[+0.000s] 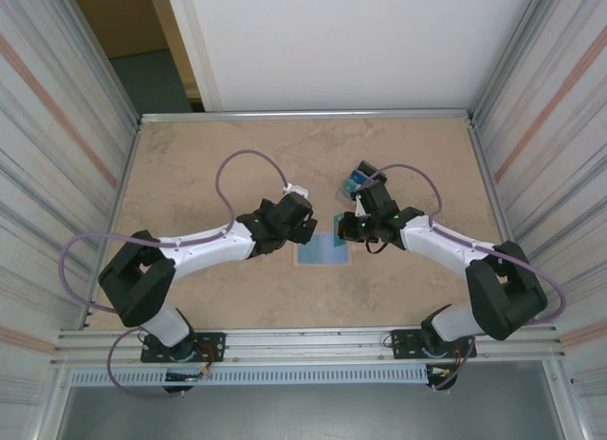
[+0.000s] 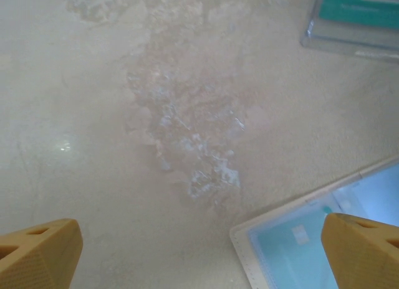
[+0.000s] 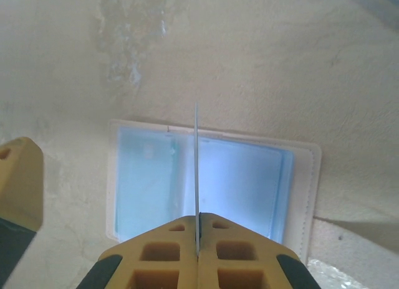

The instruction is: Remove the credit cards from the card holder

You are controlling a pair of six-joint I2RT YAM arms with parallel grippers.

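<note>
**Operator:** Two hands are over the surface [image 1: 190, 165]. What is the state of each?

**Technician:** Right hand [image 3: 197, 222]: fingers pressed together, clamped on one credit card [image 3: 196, 158]. The card is seen edge-on, as a thin line rising from the fingertips. Left hand [image 2: 199, 255]: fingers [image 2: 38, 251] spread fully apart, holding nothing.

**Operator:** Where is the card holder?

**Technician:** The card holder [image 3: 304, 177] lies spread flat on the surface, pale blue panels up, directly beneath the right hand. In the left wrist view, one corner sits just beside the left hand's right finger.

**Operator:** Why is the card pinched at its end?

**Technician:** Judgement: an end pinch lets the card slide along its pocket without bending. Whether its far end is clear of the pocket cannot be told.

**Operator:** Why is the left hand placed there?

**Technician:** Judgement: open and raised near the holder's edge, it can come down to pin the holder so that it does not lift with a card.

**Operator:** What work is left?

**Technician:** One panel looks greener than the other. Whether another card sits inside cannot be told. A clear tray [image 2: 352, 24] of teal cards lies beyond the holder.
</note>
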